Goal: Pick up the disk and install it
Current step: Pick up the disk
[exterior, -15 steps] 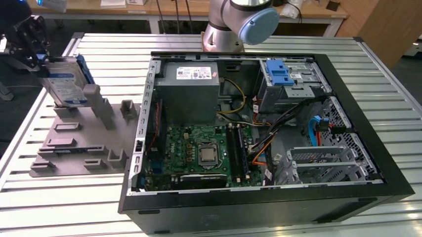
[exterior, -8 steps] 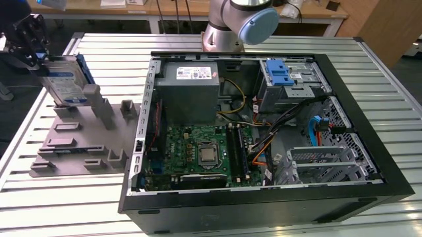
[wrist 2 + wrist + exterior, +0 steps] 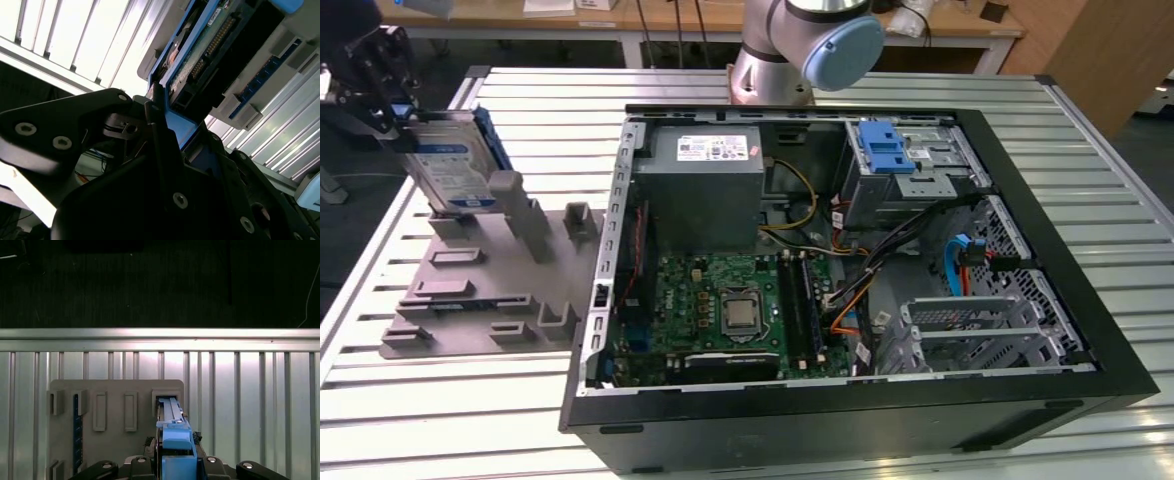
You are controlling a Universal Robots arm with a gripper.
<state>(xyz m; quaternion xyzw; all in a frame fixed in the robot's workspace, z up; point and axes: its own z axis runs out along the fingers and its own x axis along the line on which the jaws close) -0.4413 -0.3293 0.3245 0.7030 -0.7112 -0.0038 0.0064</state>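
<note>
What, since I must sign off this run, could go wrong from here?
1. The gripper holds the disk by its upper end, and the disk stands upright in the grey holder; it might slip or swing.
2. The disk's lower edge is close to the uprights of the grey holder and could catch on them.
3. Loose cables cross the open computer case and could snag the disk on its way in.
</note>
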